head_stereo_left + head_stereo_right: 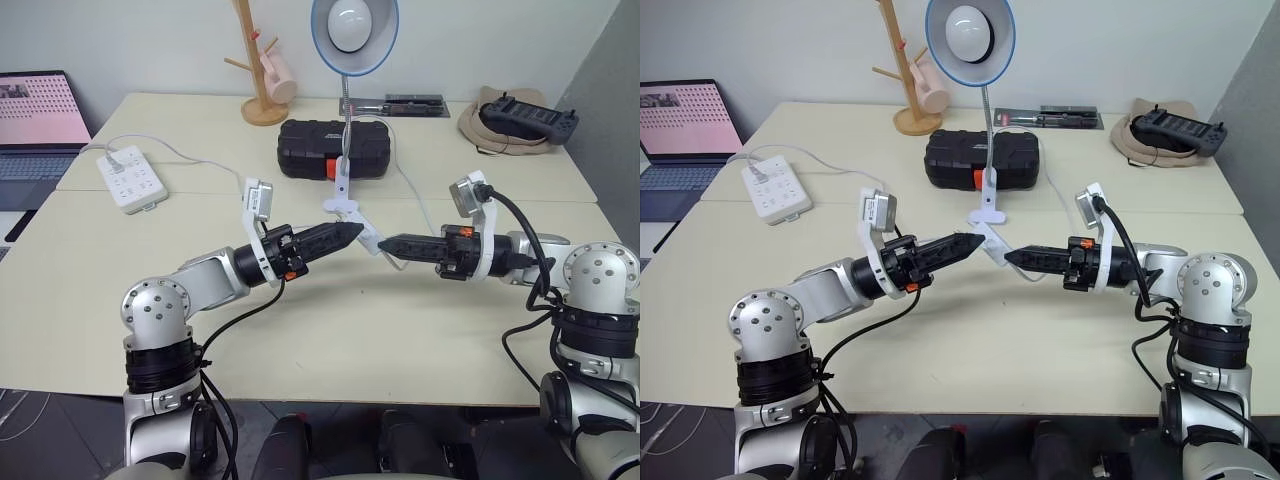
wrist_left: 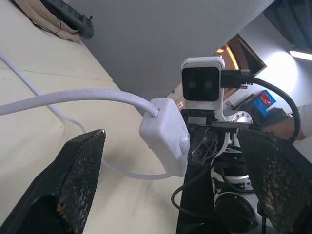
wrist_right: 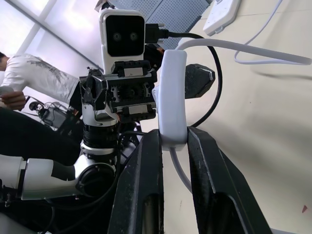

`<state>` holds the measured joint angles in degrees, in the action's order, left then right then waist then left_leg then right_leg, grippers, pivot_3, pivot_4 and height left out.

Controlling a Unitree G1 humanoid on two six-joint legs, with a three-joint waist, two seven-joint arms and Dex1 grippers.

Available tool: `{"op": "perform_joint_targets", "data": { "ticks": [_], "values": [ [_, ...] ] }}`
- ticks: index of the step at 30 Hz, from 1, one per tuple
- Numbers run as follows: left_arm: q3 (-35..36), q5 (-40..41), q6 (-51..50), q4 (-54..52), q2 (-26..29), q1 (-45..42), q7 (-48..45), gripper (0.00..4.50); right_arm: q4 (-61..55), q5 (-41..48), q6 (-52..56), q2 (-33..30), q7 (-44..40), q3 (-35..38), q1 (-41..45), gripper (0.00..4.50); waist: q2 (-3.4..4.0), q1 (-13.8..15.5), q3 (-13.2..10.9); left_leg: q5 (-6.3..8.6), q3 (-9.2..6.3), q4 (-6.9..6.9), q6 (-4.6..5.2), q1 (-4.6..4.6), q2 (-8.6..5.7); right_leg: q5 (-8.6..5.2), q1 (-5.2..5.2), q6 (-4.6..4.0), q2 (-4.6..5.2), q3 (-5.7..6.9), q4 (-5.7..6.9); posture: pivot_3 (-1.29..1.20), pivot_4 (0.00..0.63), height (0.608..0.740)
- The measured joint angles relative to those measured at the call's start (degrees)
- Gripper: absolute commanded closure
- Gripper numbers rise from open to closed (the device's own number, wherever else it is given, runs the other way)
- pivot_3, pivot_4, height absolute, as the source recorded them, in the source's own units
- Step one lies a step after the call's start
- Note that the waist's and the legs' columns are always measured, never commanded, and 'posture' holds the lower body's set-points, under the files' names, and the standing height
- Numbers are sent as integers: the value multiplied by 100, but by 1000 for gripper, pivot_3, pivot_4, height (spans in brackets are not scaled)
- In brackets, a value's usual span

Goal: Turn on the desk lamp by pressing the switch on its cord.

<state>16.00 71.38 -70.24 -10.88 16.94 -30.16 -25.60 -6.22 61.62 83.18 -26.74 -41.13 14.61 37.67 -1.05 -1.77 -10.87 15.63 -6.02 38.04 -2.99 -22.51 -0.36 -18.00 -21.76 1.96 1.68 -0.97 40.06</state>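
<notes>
Black fingers of right gripper (image 3: 173,141) clamped on the switch (image 3: 173,97), held above the table (image 1: 400,340). Left gripper (image 2: 170,161) jaws wide apart, flanking the switch without contact. The cord (image 2: 73,97) trails off toward the desk lamp (image 1: 353,30) standing behind, beside a black case (image 1: 335,148).

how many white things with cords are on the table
2 that I can see: the desk lamp at the middle back, its switch held between the right gripper's fingers, and the power strip at the left. Others may be hidden.
</notes>
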Motion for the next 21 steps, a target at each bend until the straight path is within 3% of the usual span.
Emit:
{"op": "perform_joint_targets", "data": {
  "ticks": [5,18,21],
  "values": [
    [-70,60,76,0,1,-1,14,1044,0,106,1,0,125,1,0,4132,0,1,0,0,6,-1,0,-1,-1,0,0,0,0,0,-2,0,150,740],
    [-224,115,200,4,77,12,-118,3654,3,550,0,13,460,66,4,4132,0,2,0,0,10,-4,0,-2,-1,0,0,0,-3,0,-6,0,150,740],
    [-209,182,245,13,89,12,-159,3947,3,646,0,9,506,67,4,4132,0,2,0,0,10,-5,0,-1,-1,0,0,0,-3,1,-6,0,150,740]
  ]
}}
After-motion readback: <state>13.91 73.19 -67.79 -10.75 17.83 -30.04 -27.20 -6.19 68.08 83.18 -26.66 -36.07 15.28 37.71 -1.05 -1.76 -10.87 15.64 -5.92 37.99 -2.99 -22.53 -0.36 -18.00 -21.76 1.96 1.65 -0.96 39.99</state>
